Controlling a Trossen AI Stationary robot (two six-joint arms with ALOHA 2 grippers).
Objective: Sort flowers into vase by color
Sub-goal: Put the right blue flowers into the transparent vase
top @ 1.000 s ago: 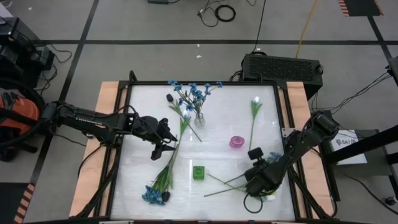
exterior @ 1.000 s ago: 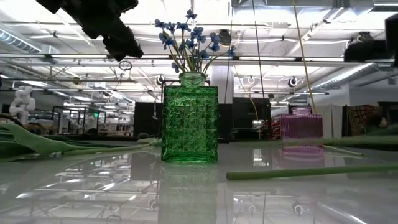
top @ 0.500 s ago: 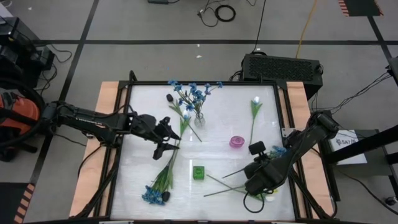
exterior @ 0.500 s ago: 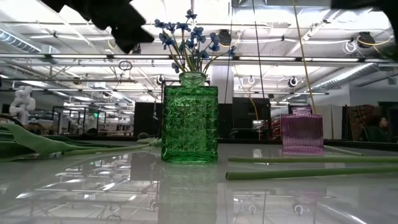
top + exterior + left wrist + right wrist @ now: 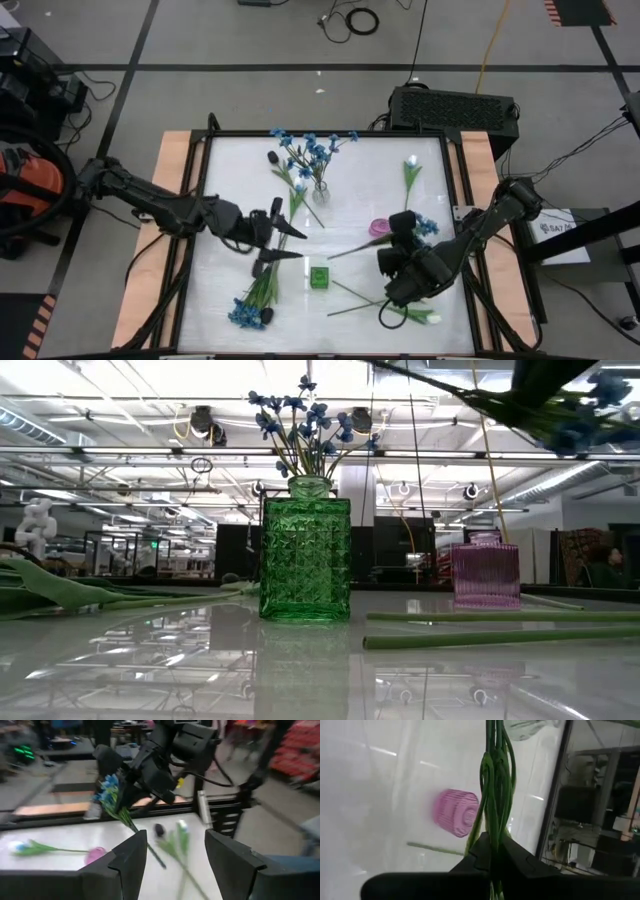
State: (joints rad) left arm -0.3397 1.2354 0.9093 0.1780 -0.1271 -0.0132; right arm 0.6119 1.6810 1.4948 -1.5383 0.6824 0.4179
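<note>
My right gripper (image 5: 392, 252) is shut on a bunch of blue blossoms (image 5: 426, 226) with long green stems (image 5: 345, 250), held above the table beside the pink vase (image 5: 380, 228). The bunch shows high in the low view (image 5: 560, 415). My left gripper (image 5: 283, 243) is open and empty over the stems of another blue bunch (image 5: 250, 313) that lies on the table. A clear vase (image 5: 320, 186) at the far side holds blue flowers. A small green vase (image 5: 319, 277) stands mid-table. A dark tulip (image 5: 273, 157) and a white tulip (image 5: 411, 162) lie on the table. My right gripper pinches the bundle of green stems (image 5: 493, 837) between its two fingers, which lie across the stems. The grip is nearer the blossom end than the stem tips. The bunch is lifted clear of the table, its stems slanting toward the table's left.
More loose stems (image 5: 350, 296) and a white tulip (image 5: 422, 316) lie near the table's near right part. The table has a black frame (image 5: 200, 200) and wooden side rails. A black box (image 5: 452, 106) stands behind the far edge.
My right gripper has risen with the blue bunch and gone toward the far and left, up to the pink vase; the bunch has come clear of the table. My left gripper has shifted a little toward the near edge and right.
</note>
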